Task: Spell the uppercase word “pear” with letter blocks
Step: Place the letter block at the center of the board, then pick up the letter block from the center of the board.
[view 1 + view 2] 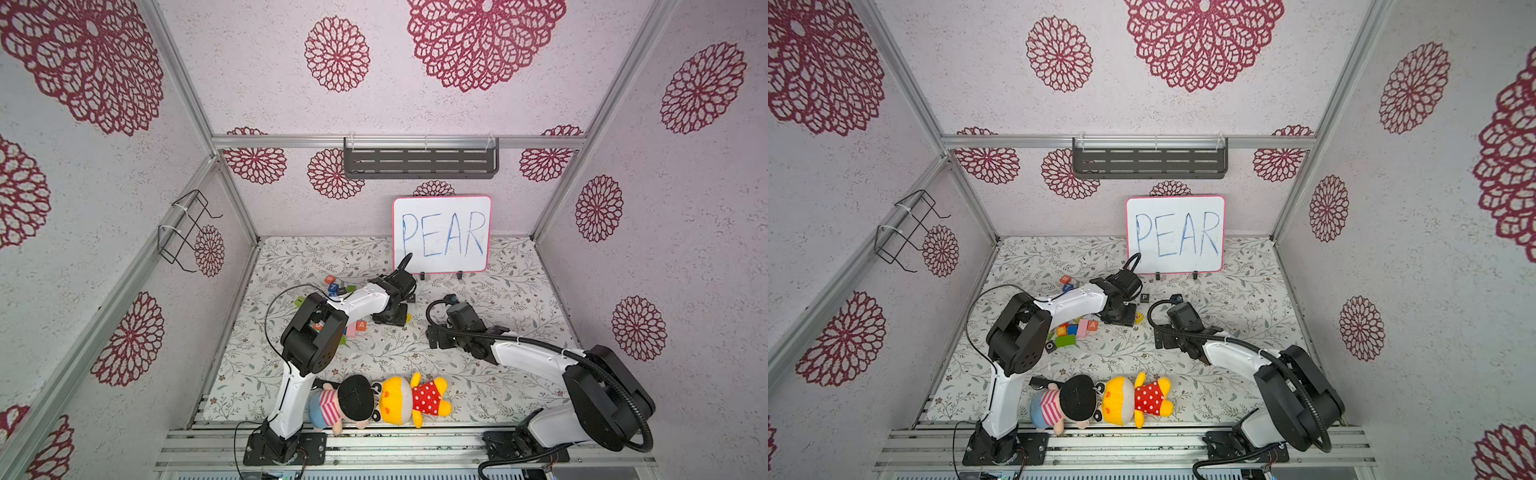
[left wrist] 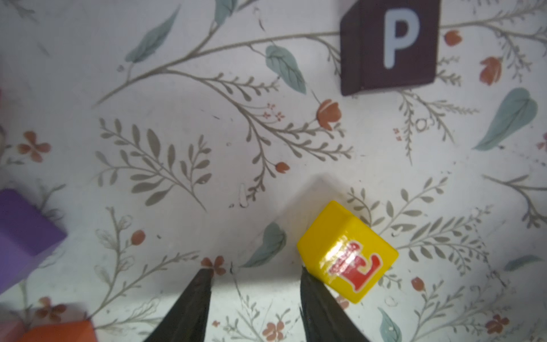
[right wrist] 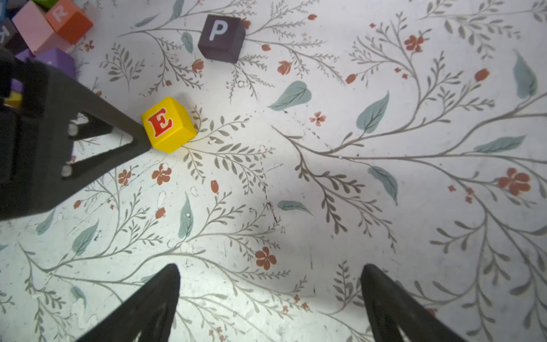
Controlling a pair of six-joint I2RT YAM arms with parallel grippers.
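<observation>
In both top views, left of the frame's centre, a pile (image 1: 1069, 334) of blocks lies on the mat (image 1: 519, 291), partly under the left arm (image 1: 309, 332). The orange A (image 1: 1092, 326) sits face up at the pile's right edge. The orange R (image 3: 63, 16) shows only in the right wrist view, face up among other blocks and touching a pink block (image 3: 31, 28).

Right of the pile, near the centre, the left gripper (image 2: 254, 277) points down at the mat. Its fingers stand partly apart with only bare mat between them, so it grasps nothing. A purple block (image 2: 23, 231) lies on the far side of the gripper from the E, apart from the fingers. The yellow E (image 1: 1139, 318) lies just right of the gripper, face up and outside the gap, touching the outer side of one finger (image 2: 319, 305). The black P (image 1: 1144, 297) lies just above the E in the frame, apart from it and turned at a different angle.

Higher in the frame the whiteboard (image 1: 441, 235) reads PEAR. Right of centre the right gripper (image 3: 270, 278) is over bare mat, jaws spread wide and empty.
</observation>
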